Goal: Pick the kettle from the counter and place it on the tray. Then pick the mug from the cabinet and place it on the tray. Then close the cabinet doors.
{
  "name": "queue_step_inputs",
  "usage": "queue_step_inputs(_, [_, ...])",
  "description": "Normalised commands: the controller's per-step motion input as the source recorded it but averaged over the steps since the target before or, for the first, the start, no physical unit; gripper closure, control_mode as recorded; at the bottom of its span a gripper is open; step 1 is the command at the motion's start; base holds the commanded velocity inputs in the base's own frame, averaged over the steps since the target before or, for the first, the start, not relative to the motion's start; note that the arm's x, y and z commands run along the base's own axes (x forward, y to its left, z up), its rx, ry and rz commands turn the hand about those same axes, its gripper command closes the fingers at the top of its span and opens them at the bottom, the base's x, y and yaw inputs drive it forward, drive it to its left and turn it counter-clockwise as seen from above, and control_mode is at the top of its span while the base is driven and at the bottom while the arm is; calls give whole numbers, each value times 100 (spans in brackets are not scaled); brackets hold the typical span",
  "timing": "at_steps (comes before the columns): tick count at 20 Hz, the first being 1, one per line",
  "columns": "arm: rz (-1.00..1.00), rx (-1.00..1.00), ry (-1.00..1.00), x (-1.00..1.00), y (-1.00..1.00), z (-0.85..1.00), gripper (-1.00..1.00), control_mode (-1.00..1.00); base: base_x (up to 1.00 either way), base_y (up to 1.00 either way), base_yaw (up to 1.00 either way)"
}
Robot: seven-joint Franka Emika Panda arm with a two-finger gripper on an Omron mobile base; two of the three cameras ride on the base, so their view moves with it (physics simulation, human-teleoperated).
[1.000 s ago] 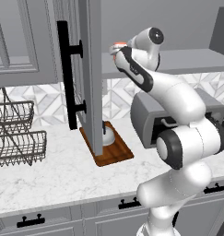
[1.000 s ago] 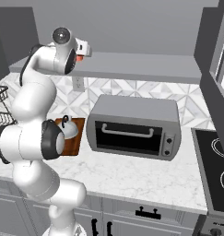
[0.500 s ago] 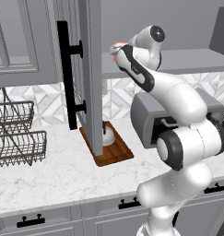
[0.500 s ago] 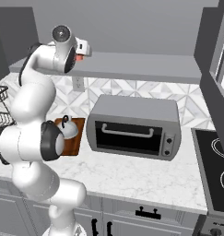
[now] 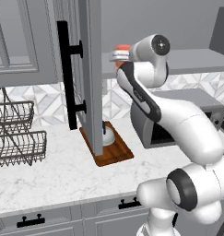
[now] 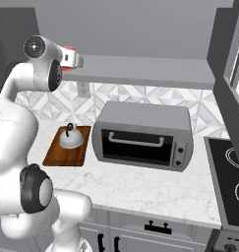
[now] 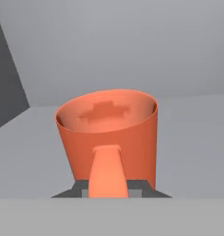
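Looked forward and down from behind the arm, left and right, sharing the tray [image 5: 114, 154] on the counter [image 6: 140, 184]; peered close at the mug [image 7: 109, 133].

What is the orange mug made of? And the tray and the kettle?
The mug looks like smooth matte ceramic or plastic: plain orange, no shine. The tray looks like wood: reddish-brown, with a low rim. The kettle looks like pale enamel or metal, rounded and smooth, with a thin black handle. It's rendered, so these are guesses.
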Motion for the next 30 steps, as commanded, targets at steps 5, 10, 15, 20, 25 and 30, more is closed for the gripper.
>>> queue_step_inputs(5, [0,0,-2,-100,2,0,100,-100,0,0,0])
queue_step_inputs(10, [17,5,0,-100,-9,0,100,-100,0,0,0])
queue_step_inputs(15, [32,5,0,-100,-12,-3,100,-100,0,0,0])
queue_step_inputs(20, [35,0,0,-97,-20,-29,100,-100,0,0,0])
queue_step_inputs(25, [26,-7,0,-68,-7,-52,100,-100,0,0,0])
queue_step_inputs(30, [14,-21,1,-26,4,-81,100,-100,0,0,0])
